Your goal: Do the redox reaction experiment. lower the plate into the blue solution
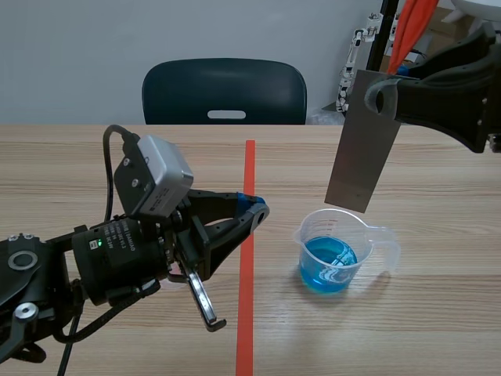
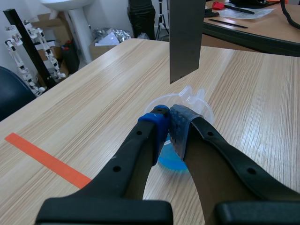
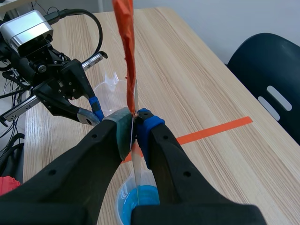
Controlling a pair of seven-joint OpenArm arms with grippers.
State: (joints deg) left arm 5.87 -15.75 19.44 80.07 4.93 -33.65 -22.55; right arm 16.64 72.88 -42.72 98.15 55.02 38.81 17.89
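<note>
hanging in the upper right of the scene frame, the grey metal plate [image 1: 362, 145] is clamped by its top end in the right gripper [image 1: 385, 97], whose two pads press on its flat faces. the plate slants a little. its lower edge sits just above the rim of the clear plastic beaker [image 1: 369, 235], right of centre in the frame, and has not yet reached the blue solution [image 1: 327, 262] pooled at the bottom. my left gripper [image 1: 255, 210] lies low in the left half of the frame, fingers closed together on nothing, tips pointing toward the beaker.

i judge the plate to be thin, stiff and light, with smooth faces that could slide between the pads. the hold at the top end suits it, since it keeps the fingers out of the liquid. the beaker looks light and could tip if the plate's edge pushes its wall, so i would lower the plate straight and slowly.
</note>
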